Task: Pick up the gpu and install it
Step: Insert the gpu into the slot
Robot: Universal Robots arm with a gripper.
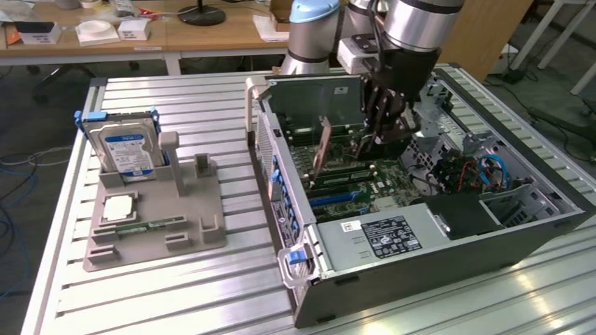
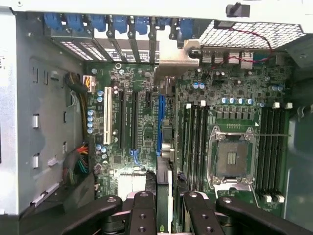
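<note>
A blue-labelled hard drive [image 1: 128,150] is standing in a grey holder [image 1: 153,230] at the exterior view's left. Inside the open computer case [image 1: 447,276], the gpu [image 1: 322,150] is standing on edge above the motherboard [image 2: 142,122]. Its long axis is pointing bracket-first toward the rear slots, and the gripper [image 1: 366,149] is clamping it.

The arm [image 1: 410,21] is built of silver-grey tubes with pale blue joint caps [image 1: 312,10]; a black cable [image 1: 373,21] runs down it past a white box [image 1: 359,50]. The gripper [image 2: 169,198] is matt black, its linked bars studded with round pivot screws
</note>
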